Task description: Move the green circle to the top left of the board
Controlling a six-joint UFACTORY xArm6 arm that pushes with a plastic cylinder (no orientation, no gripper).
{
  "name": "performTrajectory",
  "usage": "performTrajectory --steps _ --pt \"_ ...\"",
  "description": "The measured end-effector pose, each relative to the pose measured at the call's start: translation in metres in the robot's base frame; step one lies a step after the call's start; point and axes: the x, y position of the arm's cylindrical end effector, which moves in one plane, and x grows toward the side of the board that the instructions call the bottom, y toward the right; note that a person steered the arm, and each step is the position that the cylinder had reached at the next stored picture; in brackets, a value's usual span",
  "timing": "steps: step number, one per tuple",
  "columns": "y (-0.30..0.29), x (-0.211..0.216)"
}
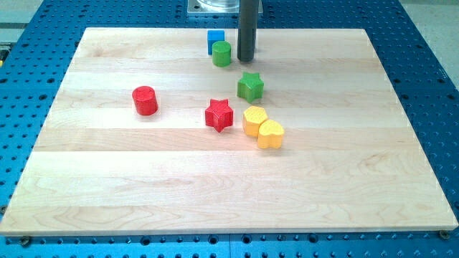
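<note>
Near board (107, 215) top edge, middle: green circle (221, 54) sits touching blue block (215, 36). My tip (246, 60) just right of green circle; no pincer, bare rod. Leftward push to top-left corner remains.

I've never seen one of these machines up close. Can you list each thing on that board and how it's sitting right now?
My tip: just right of green circle.
Green circle block: upright, near top edge, against blue block.
Blue block: partly hidden behind it.
Green star: flat, alone.
Red cylinder: upright, alone.
Red star: flat.
Two yellow blocks: touching.
</note>
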Motion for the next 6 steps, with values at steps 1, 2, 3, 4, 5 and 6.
performTrajectory --steps 1,2,3,4,5,6 --pt "-0.089 0.023" --pt "-0.146 0.015" --pt "-0.185 -0.007" --pt "-0.198 -0.003" --pt "-0.223 0.003" --pt "-0.223 -0.017"
